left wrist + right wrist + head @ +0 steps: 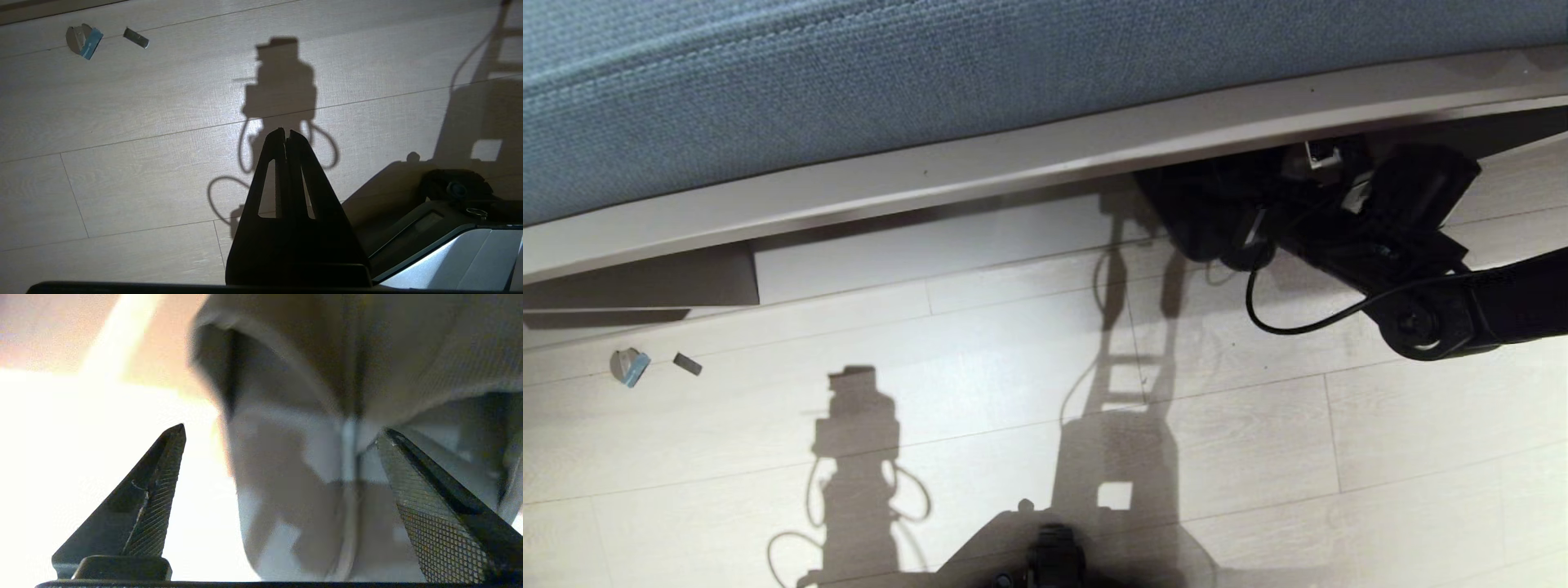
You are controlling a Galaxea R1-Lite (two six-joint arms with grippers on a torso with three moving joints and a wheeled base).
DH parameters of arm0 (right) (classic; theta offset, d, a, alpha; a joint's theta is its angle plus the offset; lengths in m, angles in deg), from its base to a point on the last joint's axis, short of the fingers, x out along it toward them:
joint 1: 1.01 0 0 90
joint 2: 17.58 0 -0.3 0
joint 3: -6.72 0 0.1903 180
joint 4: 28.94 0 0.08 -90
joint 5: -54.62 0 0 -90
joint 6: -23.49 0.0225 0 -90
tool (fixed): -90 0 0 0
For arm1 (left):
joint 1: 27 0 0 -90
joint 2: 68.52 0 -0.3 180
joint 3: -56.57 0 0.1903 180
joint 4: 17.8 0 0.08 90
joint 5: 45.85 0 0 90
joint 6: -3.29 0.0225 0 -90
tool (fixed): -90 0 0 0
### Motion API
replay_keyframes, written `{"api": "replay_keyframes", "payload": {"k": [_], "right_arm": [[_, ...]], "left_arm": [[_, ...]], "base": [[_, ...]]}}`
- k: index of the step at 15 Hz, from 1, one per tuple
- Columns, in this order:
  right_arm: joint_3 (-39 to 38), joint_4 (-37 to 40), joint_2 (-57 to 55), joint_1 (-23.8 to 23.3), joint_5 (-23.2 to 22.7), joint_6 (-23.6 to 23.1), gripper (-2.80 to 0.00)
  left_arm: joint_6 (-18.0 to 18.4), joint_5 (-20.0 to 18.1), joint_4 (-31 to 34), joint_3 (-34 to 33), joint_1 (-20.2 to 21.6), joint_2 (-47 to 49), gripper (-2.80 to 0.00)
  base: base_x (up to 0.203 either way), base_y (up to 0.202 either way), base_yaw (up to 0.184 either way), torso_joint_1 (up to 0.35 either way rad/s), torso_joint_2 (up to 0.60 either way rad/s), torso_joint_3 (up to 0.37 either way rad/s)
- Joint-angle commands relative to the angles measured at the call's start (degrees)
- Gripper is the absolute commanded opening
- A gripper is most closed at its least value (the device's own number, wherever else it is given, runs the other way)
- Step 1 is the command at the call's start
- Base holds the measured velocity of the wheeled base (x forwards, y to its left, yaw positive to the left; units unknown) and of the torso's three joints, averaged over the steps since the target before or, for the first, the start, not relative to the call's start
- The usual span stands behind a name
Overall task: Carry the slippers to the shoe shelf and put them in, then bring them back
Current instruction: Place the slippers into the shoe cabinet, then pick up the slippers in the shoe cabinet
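Right claw spread before slippers, pale plank floor

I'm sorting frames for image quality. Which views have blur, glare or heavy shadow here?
Right wrist view: the slippers are close and blurred, the area beside them washed out by glare, while the open right pincer stays sharp. Head view: sharp, with hard robot shadows on the floor, and the right arm dark under the bench edge. Left wrist view: sharp, the shut left pincer in silhouette.

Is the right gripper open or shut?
Open: the right gripper has its fingers spread wide, with the slippers between them.
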Motion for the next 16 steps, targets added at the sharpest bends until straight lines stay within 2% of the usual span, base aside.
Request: {"api": "replay_keyframes", "payload": {"k": [1, 6, 9, 11, 14, 15, 16], "right_arm": [[-4.1, 0.2, 4.2, 0.0, -0.6, -1.0, 0.0], [-16.7, 0.9, 11.9, 0.0, -3.1, -2.1, 0.0], [-25.1, 3.0, 21.4, 0.0, -4.6, -2.1, 0.0], [-28.8, 7.9, 29.9, 0.0, -5.0, -2.1, 0.0], [-31.5, 19.4, 43.1, 0.0, -5.8, -1.9, 0.0], [-32.2, 23.2, 47.7, 0.0, -5.9, -1.7, -2.8], [-32.9, 26.1, 51.8, 0.0, -5.9, -1.7, -2.8]], "left_arm": [[-0.1, 0.0, 0.0, 0.0, 0.0, 0.0, -2.8], [-0.1, 0.0, 0.0, 0.0, 0.0, 0.0, -2.8], [-0.1, 0.0, 0.0, 0.0, 0.0, 0.0, -2.8], [0.0, 0.0, 0.0, 0.0, 0.0, 0.0, -2.8], [0.1, 0.0, 0.0, 0.0, 0.0, 0.0, -2.8], [0.1, 0.0, 0.0, 0.0, 0.0, 0.0, -2.8], [0.0, 0.0, 0.0, 0.0, 0.0, 0.0, -2.8]], "base": [[0.0, 0.0, 0.0, 0.0, 0.0, 0.0], [0.0, 0.0, 0.0, 0.0, 0.0, 0.0], [0.0, 0.0, 0.0, 0.0, 0.0, 0.0], [0.0, 0.0, 0.0, 0.0, 0.0, 0.0], [0.0, 0.0, 0.0, 0.0, 0.0, 0.0], [0.0, 0.0, 0.0, 0.0, 0.0, 0.0], [0.0, 0.0, 0.0, 0.0, 0.0, 0.0]]}}
